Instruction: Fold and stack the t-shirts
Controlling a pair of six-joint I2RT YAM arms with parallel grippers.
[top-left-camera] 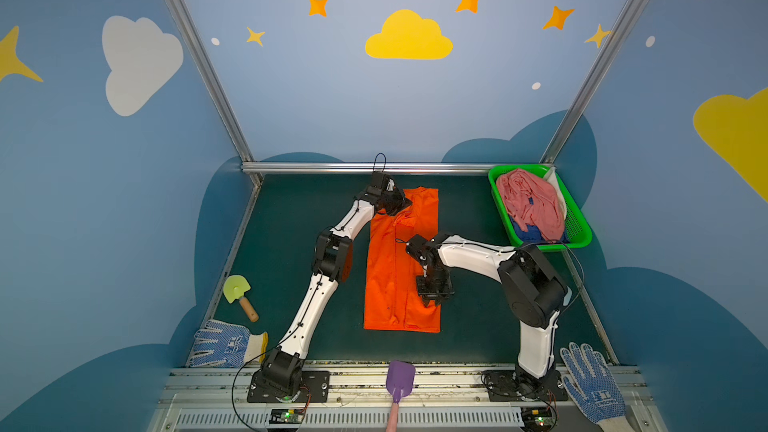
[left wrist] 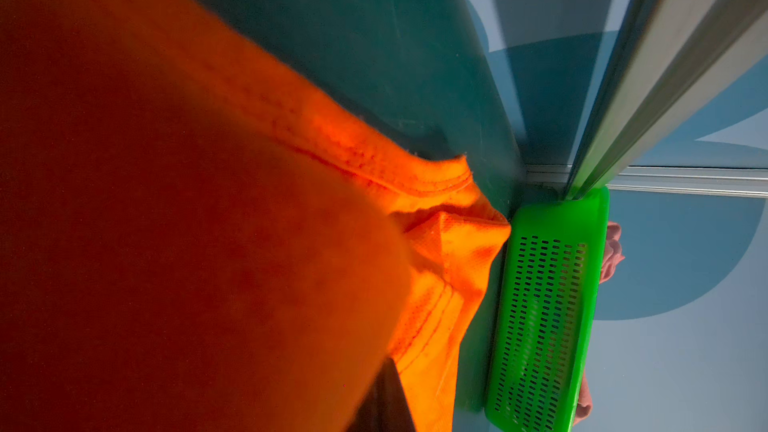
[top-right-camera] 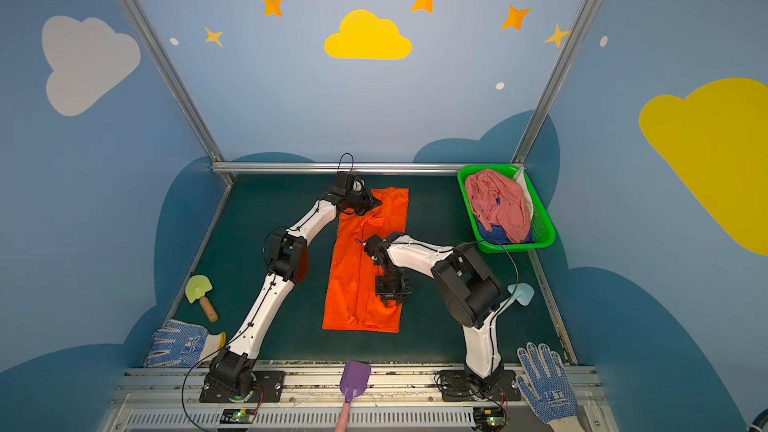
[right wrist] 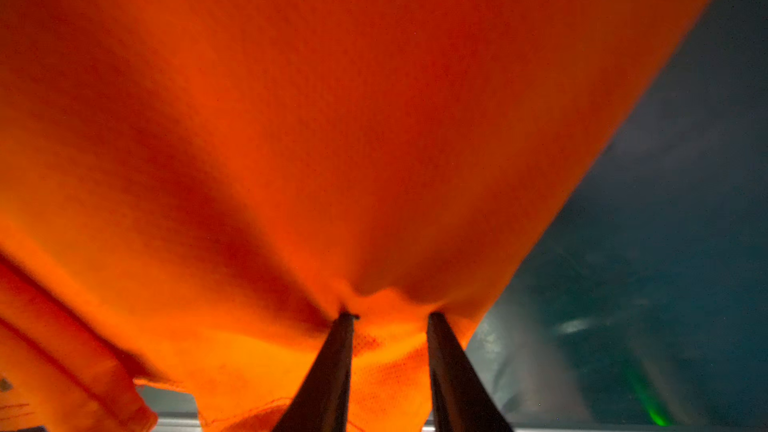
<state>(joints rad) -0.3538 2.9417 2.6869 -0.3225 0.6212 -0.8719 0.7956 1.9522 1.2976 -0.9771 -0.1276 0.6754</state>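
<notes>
Garment under handling: the orange shirt (top-left-camera: 399,268), lying on the dark green table (top-left-camera: 291,222) at mid-field in both top views. It is folded lengthwise into a long narrow strip that runs from the near side toward the back rail, collar end farthest away.

Left gripper (top-left-camera: 401,203): at the far left corner of the strip, by the collar. Its jaws are closed together on the cloth. In the left wrist view orange fabric (left wrist: 208,243) fills most of the frame, right against the camera.

Right gripper (top-left-camera: 432,303): at the strip's right edge, toward the near end, pointing down. In the right wrist view its fingers (right wrist: 332,367) stand apart, tips on the fabric, with a small ridge of orange cloth bunched between them.

Remaining garments: the pink shirt (top-left-camera: 528,201) is heaped in the green basket (top-left-camera: 540,245) at the far right corner, lying over the dark blue shirt (top-left-camera: 528,234). Both are crumpled.

Other items: two dotted gloves (top-left-camera: 220,344) (top-left-camera: 590,384) at the near corners, a yellow-green trowel (top-left-camera: 239,292) at the left and a purple scoop (top-left-camera: 400,376) on the front rail, all well apart from the strip.
</notes>
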